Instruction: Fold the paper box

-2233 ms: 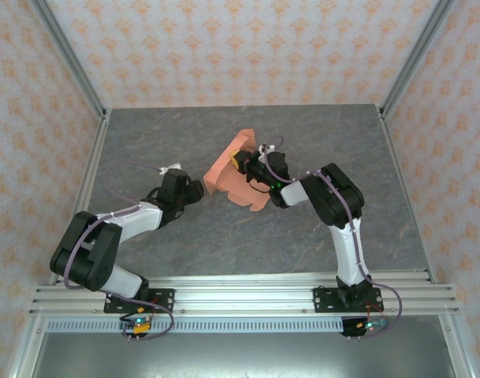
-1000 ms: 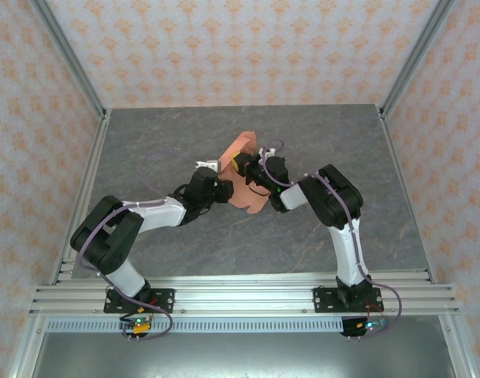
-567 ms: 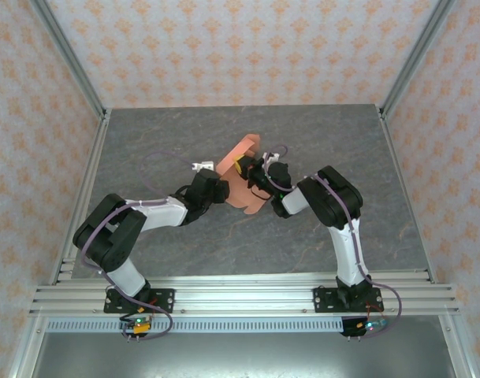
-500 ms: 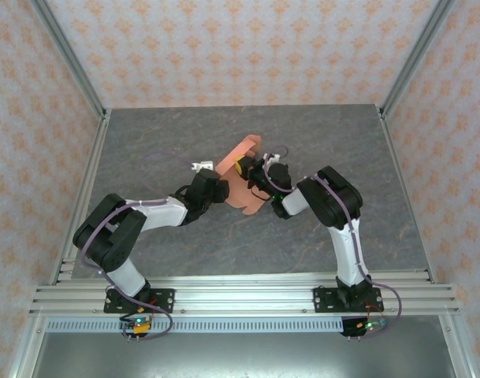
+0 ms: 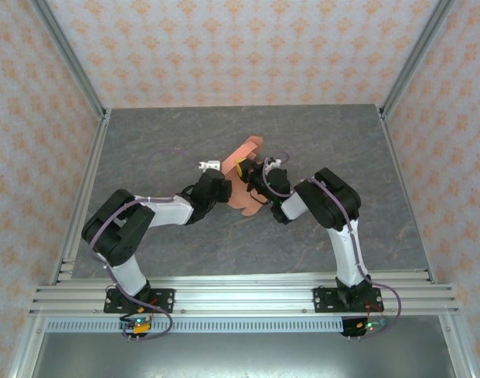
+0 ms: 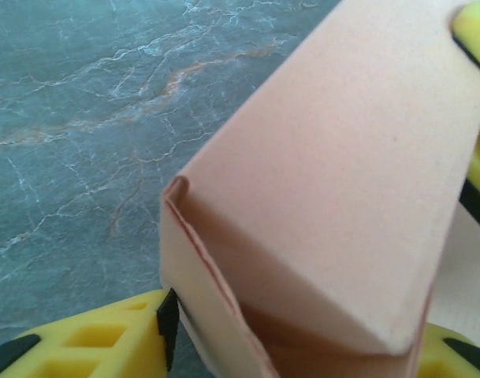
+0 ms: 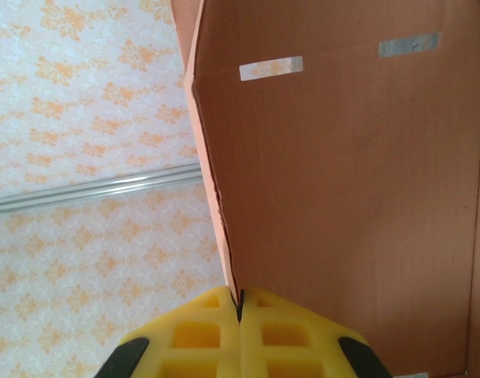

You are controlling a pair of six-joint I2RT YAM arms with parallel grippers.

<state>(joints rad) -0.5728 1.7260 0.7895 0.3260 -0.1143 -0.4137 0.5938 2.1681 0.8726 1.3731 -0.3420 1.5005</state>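
left hand [image 6: 303, 358] moved in – now straddles box [image 5: 241, 195], cannot tell if gripping | right hand [image 7: 240, 309] clamped on box edge | panel raised – fold closing

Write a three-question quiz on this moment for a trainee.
1. True or false: the right gripper is shut on an edge of the paper box.
2. What sits between the left gripper's fingers? A) a folded part of the paper box B) a cable C) nothing
3. Fill in: the fingers of both grippers are ___ in colour.
Key: 1 true; 2 A; 3 yellow.
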